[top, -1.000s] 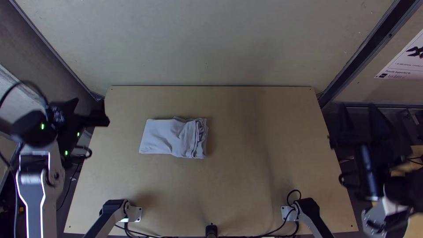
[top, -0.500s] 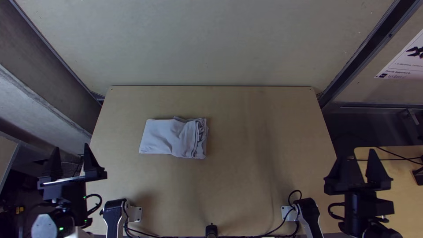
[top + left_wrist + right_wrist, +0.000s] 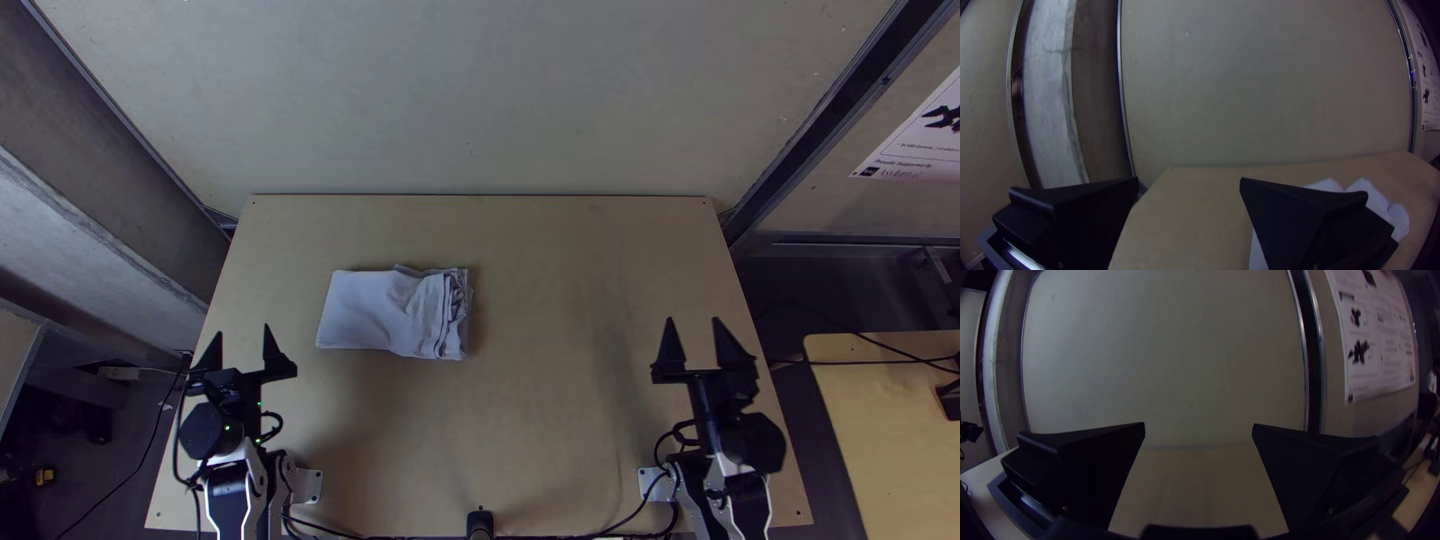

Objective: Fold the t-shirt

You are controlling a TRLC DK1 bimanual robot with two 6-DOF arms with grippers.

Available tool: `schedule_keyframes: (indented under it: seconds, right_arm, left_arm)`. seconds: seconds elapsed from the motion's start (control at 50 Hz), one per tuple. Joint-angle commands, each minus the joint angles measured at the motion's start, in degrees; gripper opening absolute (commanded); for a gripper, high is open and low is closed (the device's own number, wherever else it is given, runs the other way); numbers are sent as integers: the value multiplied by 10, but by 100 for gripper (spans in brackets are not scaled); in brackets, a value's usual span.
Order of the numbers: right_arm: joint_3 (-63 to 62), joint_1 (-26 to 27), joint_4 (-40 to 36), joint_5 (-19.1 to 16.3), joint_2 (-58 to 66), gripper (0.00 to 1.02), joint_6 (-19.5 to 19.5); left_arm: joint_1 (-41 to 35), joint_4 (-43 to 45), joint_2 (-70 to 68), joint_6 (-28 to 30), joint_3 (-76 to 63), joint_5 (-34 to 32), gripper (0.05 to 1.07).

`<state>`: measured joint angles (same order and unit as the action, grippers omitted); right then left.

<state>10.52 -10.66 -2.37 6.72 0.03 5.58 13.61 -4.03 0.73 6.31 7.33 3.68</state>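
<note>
The light grey t-shirt (image 3: 385, 312) lies folded into a compact rectangle, left of the table's middle, with bunched layers along its right side. Over the table's left edge my left gripper (image 3: 242, 345) stands open, nearer the front than the cloth and apart from it. My right gripper (image 3: 695, 345) is open near the right edge, far from the cloth. In the left wrist view, my left gripper (image 3: 1189, 185) has nothing between its fingers, and part of the t-shirt (image 3: 1377, 200) appears behind one finger. In the right wrist view, my right gripper (image 3: 1199, 430) is open and holds nothing.
The wooden table (image 3: 540, 400) has a pale wall (image 3: 480, 100) behind it. Cables (image 3: 600, 532) and a small black post (image 3: 480, 522) are at the near edge. A second wooden surface (image 3: 890, 430) stands at the right.
Both arms have come inward from beyond the table's sides, and their grippers now stand over its left and right parts, pointing to the far side. The t-shirt has not moved.
</note>
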Motion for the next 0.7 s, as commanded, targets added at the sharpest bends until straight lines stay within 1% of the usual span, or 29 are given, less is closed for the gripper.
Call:
schedule_keyframes:
  seconds: [0.0,0.04,0.1,0.22,0.36,0.68]
  right_arm:
    - [-45,9,14,7,-6,98,29]
    - [-54,15,12,7,-5,98,30]
    - [-64,27,-9,7,-6,98,30]
    - [-71,49,-73,7,-2,98,36]
    - [-71,69,-75,7,-1,98,36]
    - [-71,68,-74,7,-2,98,36]
  left_arm:
    - [-2,14,-10,25,-39,0,103]
    - [-1,-3,-10,34,-50,0,103]
    - [5,-60,-7,23,-41,-4,103]
    - [7,-59,-8,20,-41,-9,103]
    - [7,-59,-8,20,-41,-9,103]
    - [7,-59,-7,20,-41,-9,103]
